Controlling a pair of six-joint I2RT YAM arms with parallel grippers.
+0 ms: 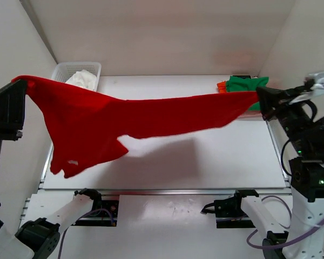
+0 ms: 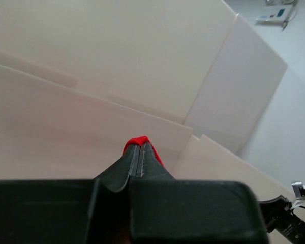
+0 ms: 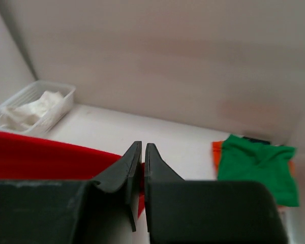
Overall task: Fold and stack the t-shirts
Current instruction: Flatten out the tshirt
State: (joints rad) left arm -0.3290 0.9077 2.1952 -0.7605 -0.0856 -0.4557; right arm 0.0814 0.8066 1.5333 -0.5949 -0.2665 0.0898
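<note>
A bright red t-shirt (image 1: 124, 116) hangs stretched in the air above the table, held at both ends. My left gripper (image 1: 22, 81) is shut on its left end, high at the left; a red tip of the t-shirt (image 2: 137, 141) shows past the closed fingers. My right gripper (image 1: 259, 96) is shut on the right end; red cloth (image 3: 40, 160) runs leftward from between the jaws. A folded green t-shirt (image 1: 247, 85) lies on an orange one (image 1: 222, 86) at the back right; both show in the right wrist view, green (image 3: 256, 165) over orange (image 3: 216, 152).
A white basket (image 1: 70, 70) with white cloth (image 1: 82, 80) stands at the back left, also in the right wrist view (image 3: 20, 109). White walls close the back and both sides. The red shirt's lower flap hangs at front left.
</note>
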